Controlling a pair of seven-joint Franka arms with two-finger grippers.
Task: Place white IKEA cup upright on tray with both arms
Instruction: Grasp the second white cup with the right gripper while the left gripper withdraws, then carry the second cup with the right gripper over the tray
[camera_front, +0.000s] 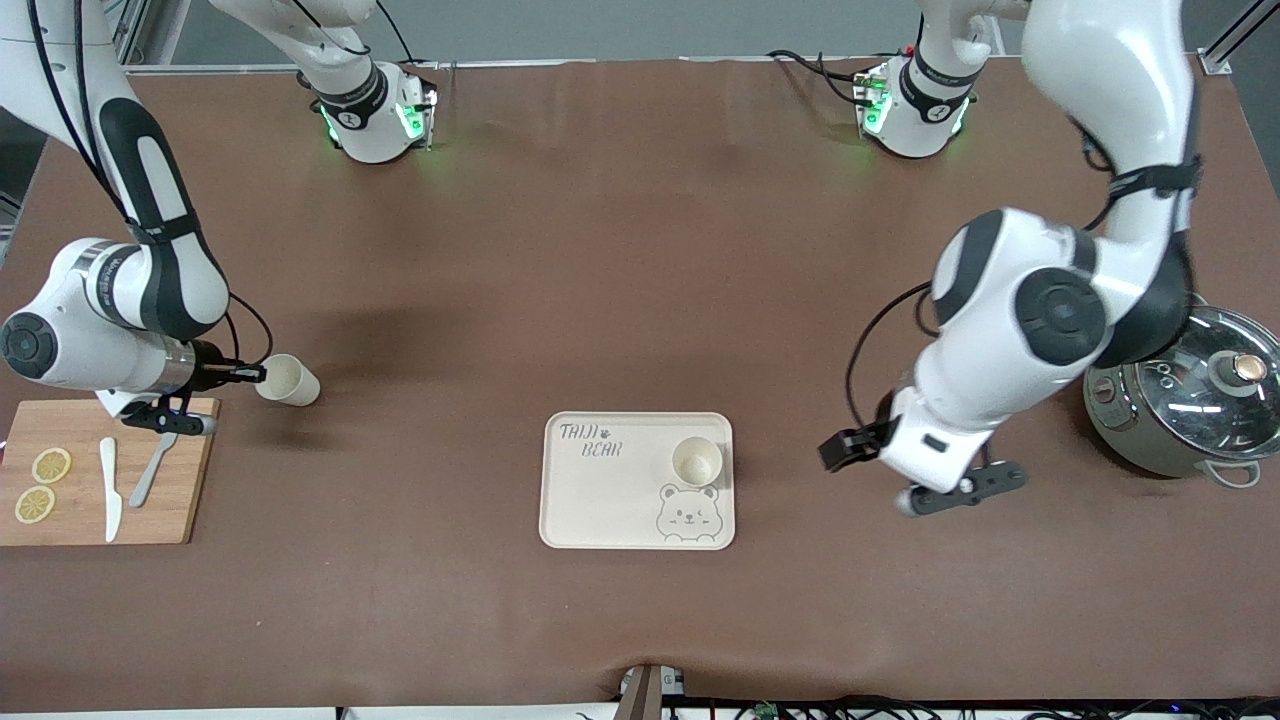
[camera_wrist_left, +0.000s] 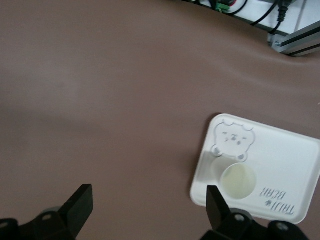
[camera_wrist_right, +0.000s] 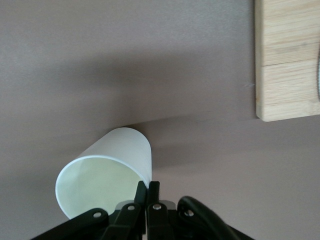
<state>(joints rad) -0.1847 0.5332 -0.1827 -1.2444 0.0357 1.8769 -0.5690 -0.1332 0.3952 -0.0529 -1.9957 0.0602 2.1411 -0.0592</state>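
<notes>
A white cup (camera_front: 288, 380) is roughly upright by the wooden cutting board's corner, toward the right arm's end of the table. My right gripper (camera_front: 255, 375) is shut on its rim, with one finger inside the mouth and one outside; the right wrist view shows the cup (camera_wrist_right: 107, 172) and the pinched gripper (camera_wrist_right: 148, 192). I cannot tell whether the cup rests on the table. A second white cup (camera_front: 697, 460) stands upright on the cream tray (camera_front: 600, 500). My left gripper (camera_front: 950, 492) is open and empty over the table beside the tray; its wrist view shows the gripper (camera_wrist_left: 148, 205), tray (camera_wrist_left: 285, 160) and cup (camera_wrist_left: 239, 181).
A wooden cutting board (camera_front: 90, 520) with two lemon slices (camera_front: 42, 485), a white knife (camera_front: 110, 488) and a grey utensil (camera_front: 150, 478) lies at the right arm's end. A metal pot with a glass lid (camera_front: 1195, 400) stands at the left arm's end.
</notes>
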